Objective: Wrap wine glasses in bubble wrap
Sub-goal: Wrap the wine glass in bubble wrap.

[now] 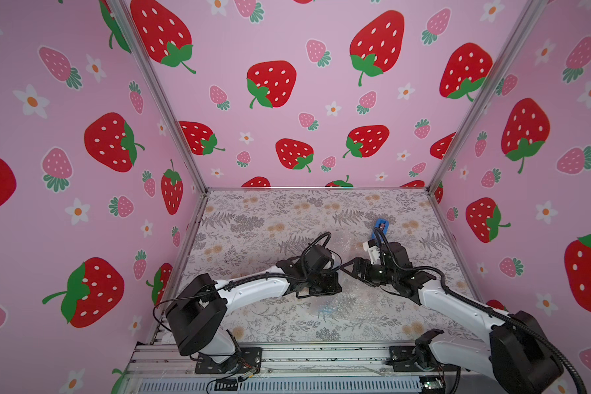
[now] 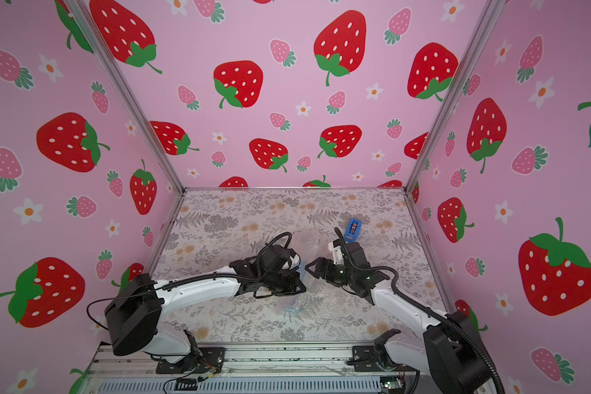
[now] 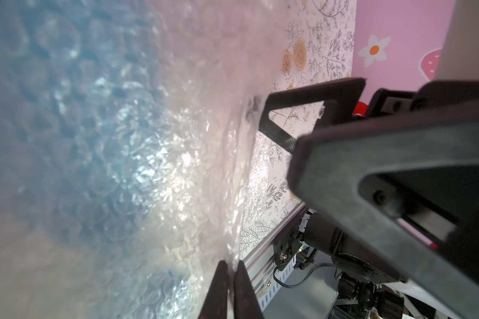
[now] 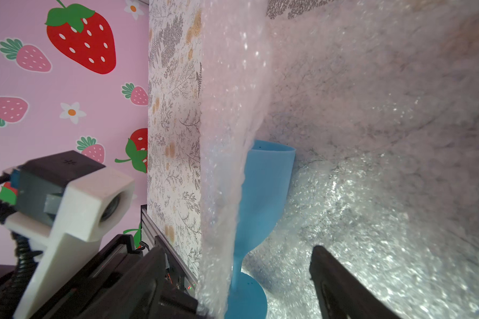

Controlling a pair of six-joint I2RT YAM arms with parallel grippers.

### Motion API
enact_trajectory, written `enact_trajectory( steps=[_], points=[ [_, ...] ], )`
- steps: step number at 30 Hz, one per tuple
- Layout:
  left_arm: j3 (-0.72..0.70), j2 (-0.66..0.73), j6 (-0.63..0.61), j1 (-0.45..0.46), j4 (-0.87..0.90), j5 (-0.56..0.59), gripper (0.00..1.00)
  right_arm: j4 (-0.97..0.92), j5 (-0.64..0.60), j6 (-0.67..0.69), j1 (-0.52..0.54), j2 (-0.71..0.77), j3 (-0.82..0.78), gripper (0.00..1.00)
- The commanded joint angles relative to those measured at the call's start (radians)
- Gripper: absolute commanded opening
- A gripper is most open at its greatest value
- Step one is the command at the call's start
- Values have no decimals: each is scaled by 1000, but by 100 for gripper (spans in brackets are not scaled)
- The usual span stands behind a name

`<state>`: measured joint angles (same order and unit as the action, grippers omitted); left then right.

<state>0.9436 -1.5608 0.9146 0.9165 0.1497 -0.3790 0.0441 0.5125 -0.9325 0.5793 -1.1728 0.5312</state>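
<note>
The light-blue wine glass (image 4: 263, 187) lies on its side on the bubble wrap (image 4: 371, 193), and a raised flap of wrap covers one side of it. In both top views it is only a blue smudge (image 1: 326, 309) (image 2: 292, 308) under the clear wrap (image 1: 355, 300). My left gripper (image 3: 230, 276) pinches the edge of that flap, its fingers almost touching. My right gripper (image 4: 241, 276) is open, its jaws standing wide on either side of the glass's foot and stem without touching them. In a top view the two grippers (image 1: 321, 290) (image 1: 343, 270) meet over the middle of the table.
A darker blue tape dispenser (image 1: 381, 225) (image 2: 352, 229) stands behind the right arm. Strawberry-print walls close the table on three sides. A metal rail (image 3: 263, 259) runs along the front edge. The left arm's wrist camera (image 4: 75, 198) sits close beside the right gripper.
</note>
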Motion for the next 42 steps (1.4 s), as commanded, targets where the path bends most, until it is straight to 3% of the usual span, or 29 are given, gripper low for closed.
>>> enact_trajectory(
  steps=[1,15,23,34,37,42],
  points=[
    [29,-16,50,7,-60,32,12,-30,-20,16,-5,-19,-17,82],
    [26,-30,47,8,-36,54,20,68,41,16,-3,-165,16,49],
    [21,2,36,2,-10,57,34,99,61,14,8,-234,44,25],
    [-12,188,-66,-86,140,149,69,111,64,17,28,-256,64,12],
    [-56,199,-95,-134,136,133,70,114,66,15,31,-251,67,11],
    [-93,165,-116,-148,73,70,60,100,54,19,31,-226,61,16]
  ],
)
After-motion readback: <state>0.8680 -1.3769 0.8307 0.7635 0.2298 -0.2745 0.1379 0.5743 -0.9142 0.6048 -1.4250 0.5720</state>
